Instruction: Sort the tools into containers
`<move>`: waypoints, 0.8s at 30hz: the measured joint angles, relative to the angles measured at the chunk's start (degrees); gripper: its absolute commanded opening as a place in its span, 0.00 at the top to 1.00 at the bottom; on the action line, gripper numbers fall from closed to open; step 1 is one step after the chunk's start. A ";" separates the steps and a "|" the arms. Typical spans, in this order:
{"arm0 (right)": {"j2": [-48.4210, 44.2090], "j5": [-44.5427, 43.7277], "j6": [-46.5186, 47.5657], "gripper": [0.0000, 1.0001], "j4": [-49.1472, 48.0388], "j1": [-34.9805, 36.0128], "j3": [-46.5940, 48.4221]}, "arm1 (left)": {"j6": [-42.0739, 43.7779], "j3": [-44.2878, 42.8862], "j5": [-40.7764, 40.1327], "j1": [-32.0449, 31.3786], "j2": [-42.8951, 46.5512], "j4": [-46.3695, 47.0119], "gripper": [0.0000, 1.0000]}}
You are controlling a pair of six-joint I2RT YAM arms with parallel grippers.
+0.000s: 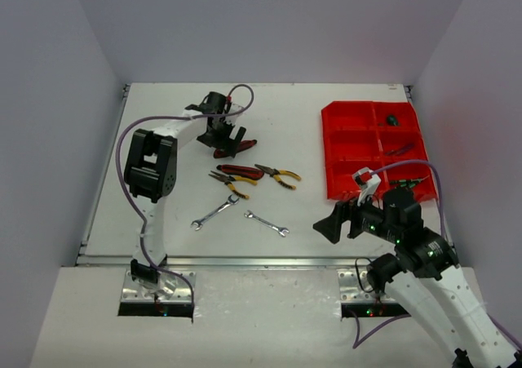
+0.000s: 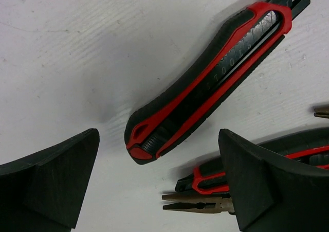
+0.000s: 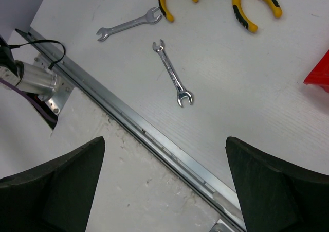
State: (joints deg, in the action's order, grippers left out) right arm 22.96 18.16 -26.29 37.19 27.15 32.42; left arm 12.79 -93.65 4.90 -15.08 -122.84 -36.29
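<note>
Top view: left gripper (image 1: 224, 139) hangs right over the knife (image 1: 238, 148) at the far side of the table. The tray (image 1: 333, 152) sits on the right with a few tools in it. Pliers (image 1: 277, 175) and two wrenches (image 1: 214, 213) lie mid-table.
Left wrist: jaws wide, knife flat on the table between them, not gripped.
Right wrist: right gripper (image 3: 165, 139) is wide open too, holding nothing, over the table's front edge.

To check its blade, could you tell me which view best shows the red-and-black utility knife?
Left wrist: the utility knife fills the frame, blade segments visible. Top external shows it small, partly behind the left gripper; right wrist does not show it.
</note>
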 measured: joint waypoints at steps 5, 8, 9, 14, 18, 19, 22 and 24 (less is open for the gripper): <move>-0.57 0.59 -0.47 0.01 0.21 -0.02 0.00 | -0.26 -2.26 1.03 0.10 -2.66 -0.77 0.16; -0.85 1.09 -0.82 0.01 0.16 -0.02 0.00 | -0.84 -4.64 1.18 0.05 -4.66 -1.14 0.33; -0.90 1.21 -0.91 0.01 0.15 -0.02 0.00 | -0.93 -5.37 1.21 0.03 -5.12 -1.15 0.38; -0.94 1.45 -1.55 0.01 -0.41 -0.01 -0.15 | -1.55 -6.65 0.89 0.01 -5.99 -0.76 0.61; -0.84 1.77 -2.29 0.01 -1.79 -0.01 -0.82 | -2.24 -6.86 1.13 -0.11 -6.20 -0.35 0.91; -0.75 1.91 -2.41 0.01 -2.00 0.00 -1.00 | -2.31 -6.86 1.23 -0.14 -6.20 -0.30 1.00; -0.52 2.35 -2.91 0.01 -3.10 -0.02 -1.64 | -2.69 -6.86 1.30 -0.17 -6.20 -0.16 1.00; -0.30 2.77 -3.45 0.01 -4.17 -0.02 -2.18 | -3.21 -6.86 1.28 -0.20 -6.18 0.04 1.00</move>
State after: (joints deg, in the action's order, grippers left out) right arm 22.66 20.93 -29.75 33.02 27.14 30.25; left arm 9.58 -100.51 6.18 -15.29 -129.02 -36.25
